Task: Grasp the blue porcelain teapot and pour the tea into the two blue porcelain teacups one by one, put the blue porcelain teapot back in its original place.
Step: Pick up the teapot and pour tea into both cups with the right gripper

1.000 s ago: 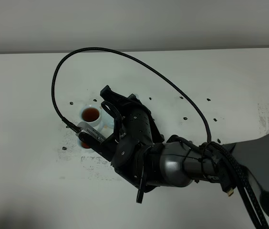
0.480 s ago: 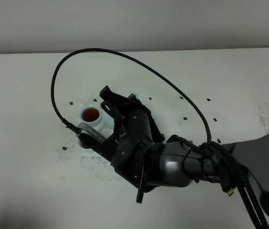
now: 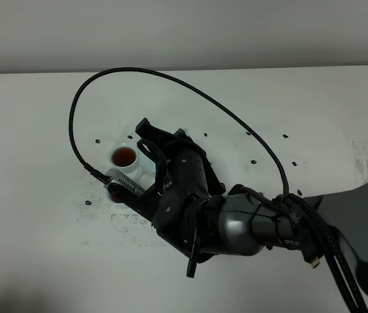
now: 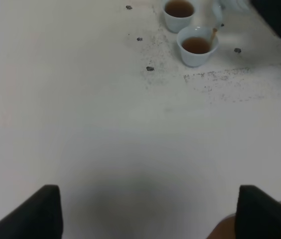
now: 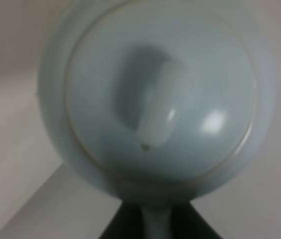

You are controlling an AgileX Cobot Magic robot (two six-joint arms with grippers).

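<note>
**A:** Our right pincer [image 3: 146, 137] is clamping the blue porcelain teapot [image 5: 160, 99] by its handle, holding it over the nearer teacup [image 4: 196, 45].

**B:** We haven't moved since a second ago, just holding still. A thin stream [image 4: 213, 34] is falling into that cup.

**A:** The farther teacup [image 4: 179, 12] is already sitting full. Both are standing left of the table's [image 3: 301, 104] middle, well in from its far edge.

**B:** So we're likely finishing the second pour, and returning the pot is still waiting. Our left pincer [image 4: 148, 211] is hanging open, empty.
</note>
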